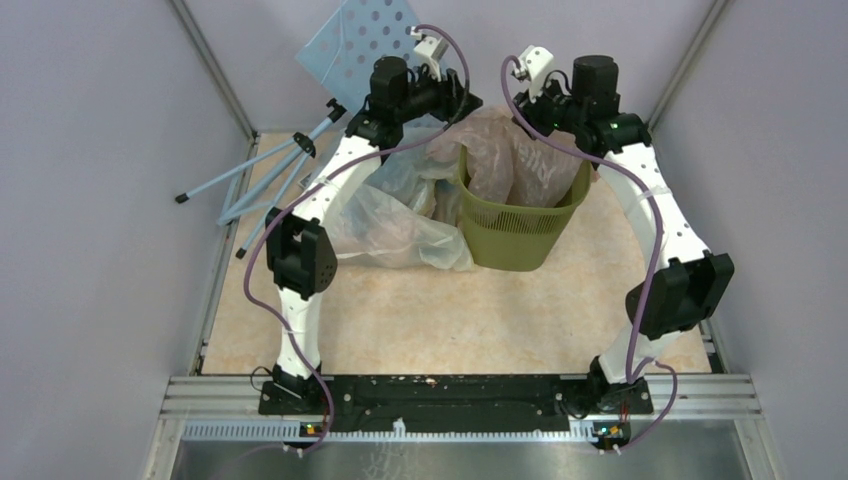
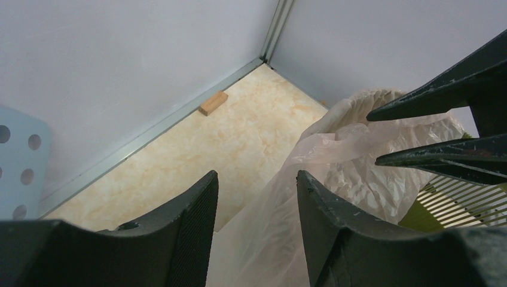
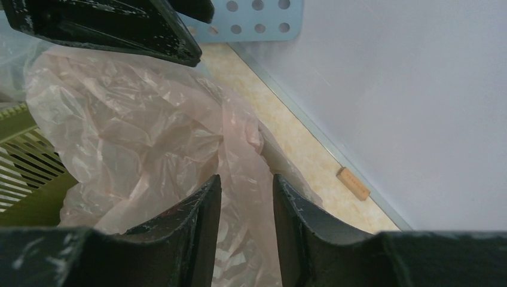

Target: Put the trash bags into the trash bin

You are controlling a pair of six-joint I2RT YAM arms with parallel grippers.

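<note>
The trash bin stood on the marbled worktop, closer to the back wall than to the arm bases, its rounded green rim open upward. The pale pink-beige bag was heaped over the bin's far rim, partly down inside the mesh and partly standing above the rim and spilling behind it. The clear bags lay crumpled against the bin's left side, touching its wall.

The left arm reached in behind the bin's left corner and the right arm behind its right corner. Both sets of jaws were just above the far rim and near each other. The right jaws stood only narrowly apart, still closing, with pink film between and beyond them. The left jaws stood wider, roughly half apart, with pink film lying low between them; whether they pinched it could not be told.

In front of the bin a broad stretch of worktop ran to the arm bases. Behind the bin a narrower strip reached the metal rail at the wall's foot, where a small wooden block lay just beside the rail. Behind and left of the bin a blue perforated board leaned in the corner. A pale blue tripod lay folded well left of the bin, by the side wall
</note>
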